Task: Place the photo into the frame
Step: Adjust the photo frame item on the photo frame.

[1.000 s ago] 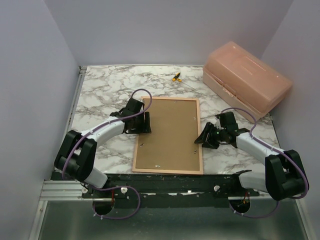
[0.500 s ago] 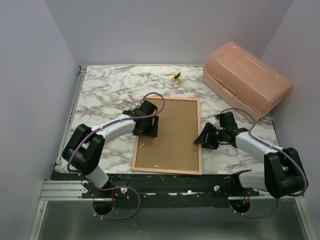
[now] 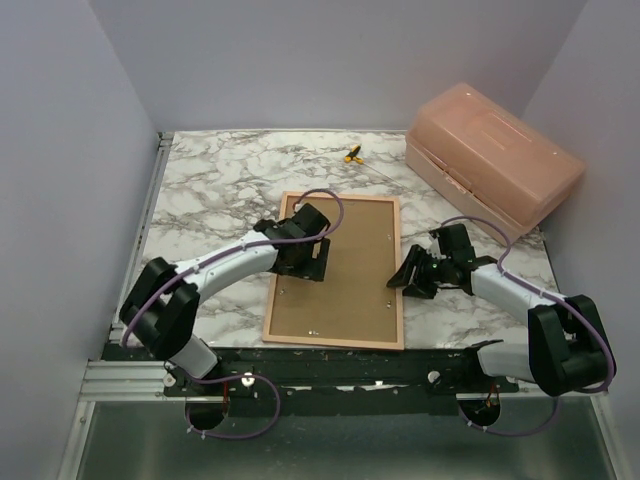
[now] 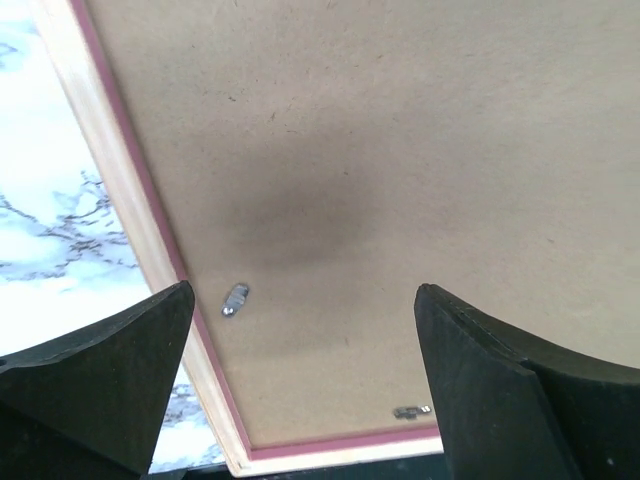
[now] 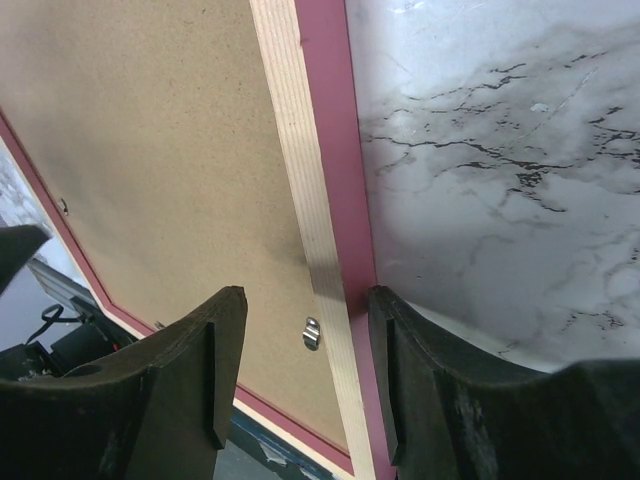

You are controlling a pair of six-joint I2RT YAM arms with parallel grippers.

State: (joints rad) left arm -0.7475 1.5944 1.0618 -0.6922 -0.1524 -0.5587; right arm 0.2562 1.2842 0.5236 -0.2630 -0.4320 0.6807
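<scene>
While frame lies back-up on table, left gripper hangs over board set in it. Frame's left rail just left of gripper, small metal tab below it. Jaws spread wide, holding nothing. Right gripper: frame's right rail shows under gap between half-parted jaws, nothing clamped, contact unclear. Box well beyond right gripper, lid shut, contents hidden.
</scene>
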